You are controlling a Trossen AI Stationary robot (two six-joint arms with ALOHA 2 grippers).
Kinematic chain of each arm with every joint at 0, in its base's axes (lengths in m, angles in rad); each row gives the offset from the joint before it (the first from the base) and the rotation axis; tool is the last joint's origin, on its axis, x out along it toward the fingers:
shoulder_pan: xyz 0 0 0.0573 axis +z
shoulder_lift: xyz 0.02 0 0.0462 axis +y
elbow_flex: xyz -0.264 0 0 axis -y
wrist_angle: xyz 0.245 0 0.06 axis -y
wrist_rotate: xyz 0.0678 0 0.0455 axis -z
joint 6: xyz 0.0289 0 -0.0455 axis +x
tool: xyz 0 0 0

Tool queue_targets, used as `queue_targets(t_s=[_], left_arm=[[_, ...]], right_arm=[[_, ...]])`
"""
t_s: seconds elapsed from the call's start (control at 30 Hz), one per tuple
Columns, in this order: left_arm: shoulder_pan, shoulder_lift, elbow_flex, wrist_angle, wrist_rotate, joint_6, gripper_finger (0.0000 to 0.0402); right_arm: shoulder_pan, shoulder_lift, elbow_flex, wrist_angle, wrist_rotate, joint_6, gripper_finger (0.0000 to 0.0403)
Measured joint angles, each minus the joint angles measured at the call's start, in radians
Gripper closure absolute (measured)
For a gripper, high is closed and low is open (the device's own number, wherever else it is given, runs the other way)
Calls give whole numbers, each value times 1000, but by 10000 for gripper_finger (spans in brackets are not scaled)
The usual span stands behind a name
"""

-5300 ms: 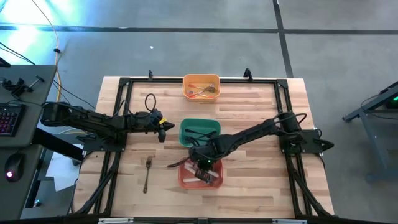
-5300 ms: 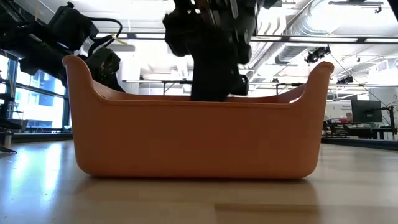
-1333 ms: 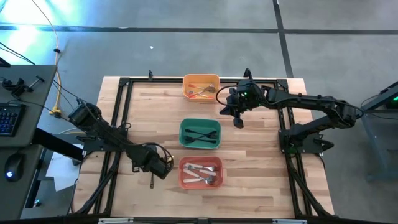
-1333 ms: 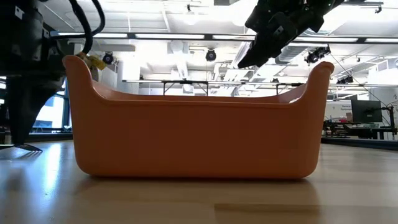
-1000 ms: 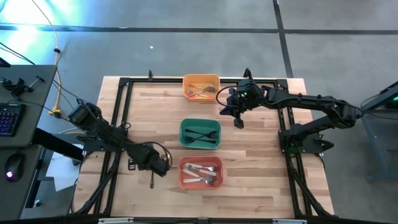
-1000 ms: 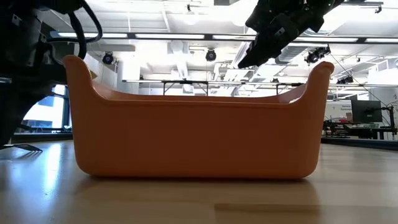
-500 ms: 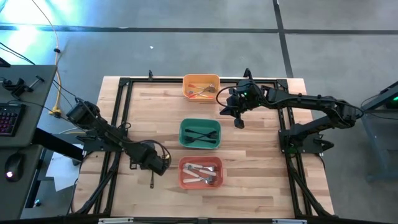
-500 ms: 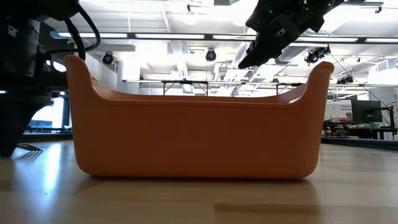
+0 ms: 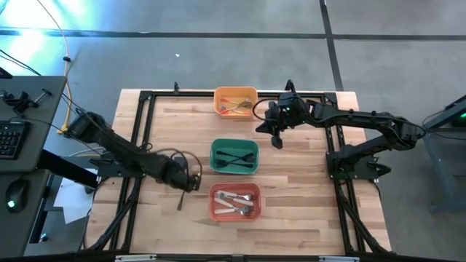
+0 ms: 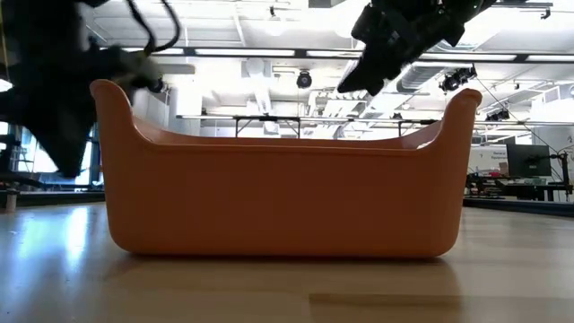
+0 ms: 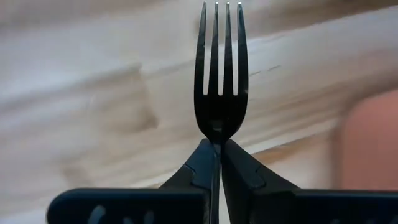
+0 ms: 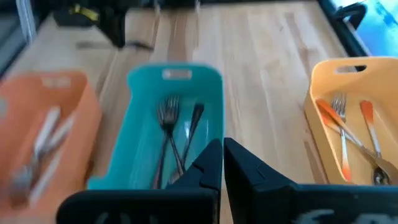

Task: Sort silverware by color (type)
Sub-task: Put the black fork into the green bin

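A slim black fork (image 11: 219,68) is in my left gripper (image 11: 217,152), which is shut on it. Seen from above, that gripper (image 9: 188,185) is over the table just left of the orange-red bin (image 9: 235,202), and the fork (image 9: 180,201) shows as a dark sliver beside it. The fork's handle shows in front of the fingers in the left wrist view. My right gripper (image 9: 275,143) hangs shut and empty over the table, to the right of the green bin (image 9: 234,156). My left gripper pinches the fork's narrow neck (image 11: 217,127), just below the head, between its two fingertips (image 11: 199,165). The fingers point steeply down and lie across the fork. Its tines stick out past the fingertips, clear of the wood.
Three bins stand in a row down the table's middle. The yellow-orange one (image 9: 235,102) at the far edge holds orange-handled forks. The green one (image 12: 174,124) holds black forks. The orange-red one (image 10: 287,197) nearest holds white-handled forks. A black frame (image 9: 138,145) rims the table.
My left gripper has risen, shifted a little toward the table's far edge and rolled about its own axis. The black fork, whose tines lay on the table at the left of the low view, has come up off the wood with it.
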Motion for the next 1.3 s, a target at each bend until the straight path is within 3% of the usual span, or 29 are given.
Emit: queue_targets(t_s=[0.1, 0.27, 0.5, 0.73, 0.97, 1.1, 1.3], left_arm=[[60, -88, 0, -10, -13, 141, 396], [193, -210, 8, -13, -36, 423, 397], [419, -219, 111, 65, 17, 869, 398], [593, -132, 225, 248, 133, 1188, 398], [632, 44, 363, 306, 208, 1371, 398], [625, 159, 422, 300, 234, 1436, 398], [606, 285, 440, 295, 242, 1450, 398]], right_arm=[[0, 0, 0, 70, 5, 92, 403], [0, 0, 0, 154, 110, 168, 403], [0, -7, 0, 169, 199, 268, 403], [-10, -41, 0, 140, 363, 245, 403], [-78, -129, 0, 25, 413, 203, 403], [-134, -192, -29, 43, 359, 176, 403], [-193, -307, -246, 239, 215, 269, 403]])
